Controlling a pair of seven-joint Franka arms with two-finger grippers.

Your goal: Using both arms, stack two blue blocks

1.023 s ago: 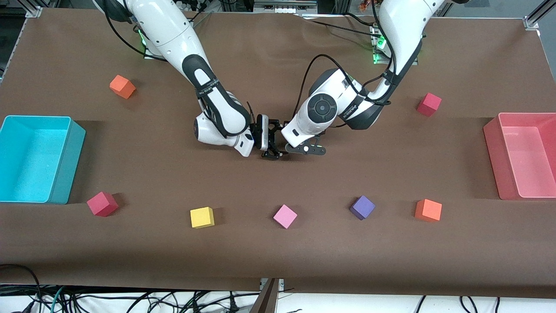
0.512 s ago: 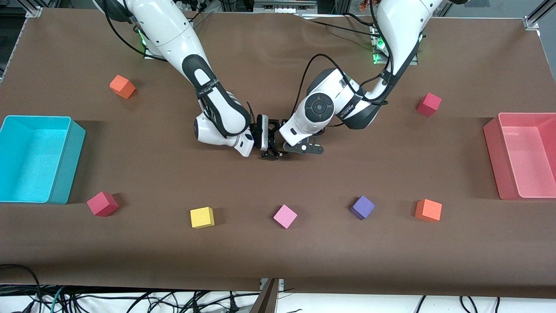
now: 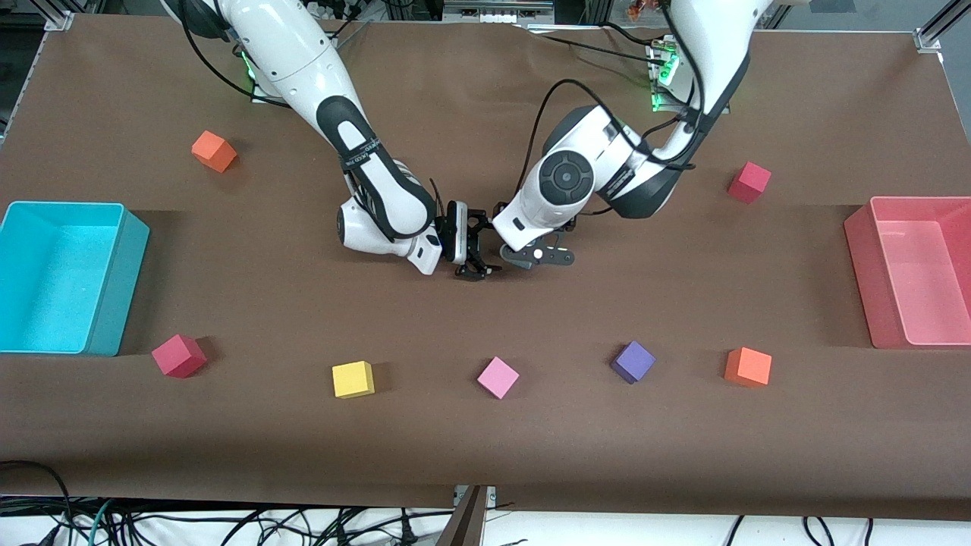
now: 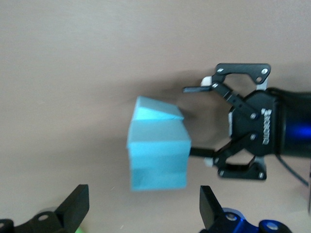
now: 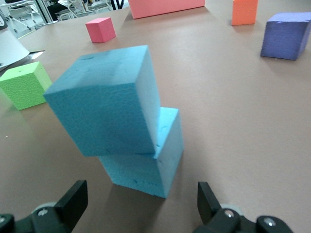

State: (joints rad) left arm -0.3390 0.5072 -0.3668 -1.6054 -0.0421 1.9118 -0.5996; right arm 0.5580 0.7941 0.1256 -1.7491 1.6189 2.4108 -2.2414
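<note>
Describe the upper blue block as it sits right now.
The upper blue block is a light sky-blue foam cube with a grainy surface. It rests tilted and twisted on the lower blue block, overhanging one edge instead of lying flush. Neither end effector touches it: the right end effector stands open beside the stack, the left end effector open above it.

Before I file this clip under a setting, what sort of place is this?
Most likely a robotics lab bench. Two white arms are bolted at a table covered in brown sheet, coloured foam cubes such as the yellow cube lie scattered, a cyan bin and a pink bin stand at the ends, and loose cables hang along the edge.
</note>
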